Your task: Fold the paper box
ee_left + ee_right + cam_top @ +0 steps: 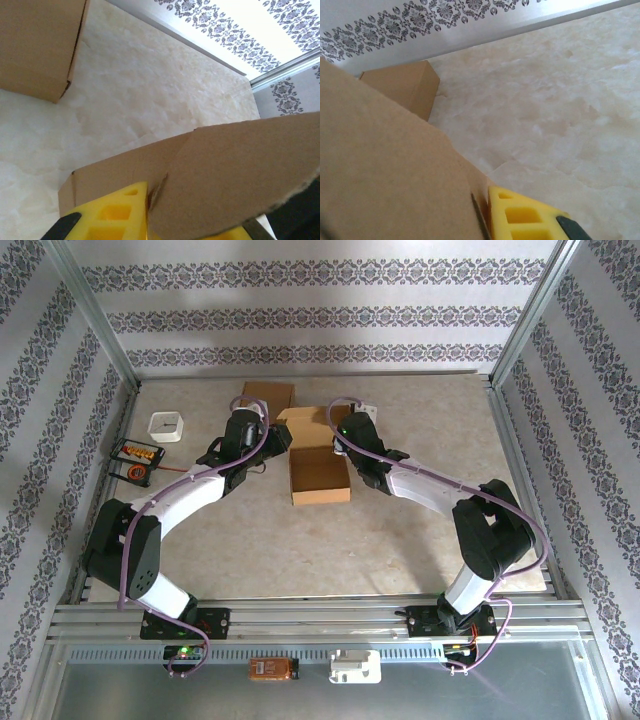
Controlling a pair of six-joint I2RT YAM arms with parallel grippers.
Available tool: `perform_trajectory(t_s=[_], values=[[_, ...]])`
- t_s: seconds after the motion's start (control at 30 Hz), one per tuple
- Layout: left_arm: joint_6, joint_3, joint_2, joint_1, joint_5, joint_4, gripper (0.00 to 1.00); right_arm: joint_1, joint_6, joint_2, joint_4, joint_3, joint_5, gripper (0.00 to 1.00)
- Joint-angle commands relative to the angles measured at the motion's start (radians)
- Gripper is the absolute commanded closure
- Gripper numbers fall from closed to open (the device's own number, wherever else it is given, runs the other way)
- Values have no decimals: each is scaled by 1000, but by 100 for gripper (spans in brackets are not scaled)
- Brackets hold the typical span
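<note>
The paper box (320, 475) lies open-topped at the centre of the surface (430, 420) in the top view, with the left jaws and the right jaws each pinched nearly closed on a cardboard flap at its upper end.

In the left wrist view, a flap of the paper box (235, 175) is covering most of the left gripper (190, 222). Parts of both yellow fingers are showing, with the flap between them. The top-left corner is cropping a second box (35, 45). In the right wrist view, blurred cardboard is hiding one side of the right gripper (475, 220), and the bottom edge is cutting off its visible finger. From above, the orange device (137, 460) is appearing too small to identify.
</note>
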Motion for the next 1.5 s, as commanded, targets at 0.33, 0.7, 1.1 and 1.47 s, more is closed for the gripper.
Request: perform_trajectory(t_s=[0.33, 0.7, 1.1, 1.47], values=[[-85, 67, 57, -17, 138, -72, 79, 21, -2, -24, -24, -13, 18, 85], [-102, 68, 87, -15, 185, -52, 79, 33, -7, -53, -19, -25, 22, 85], [-93, -60, 3, -16, 193, -51, 79, 66, 16, -122, 10, -139, 29, 83], [-95, -105, -68, -20, 188, -46, 61, 99, 30, -238, 5, -215, 40, 58]])
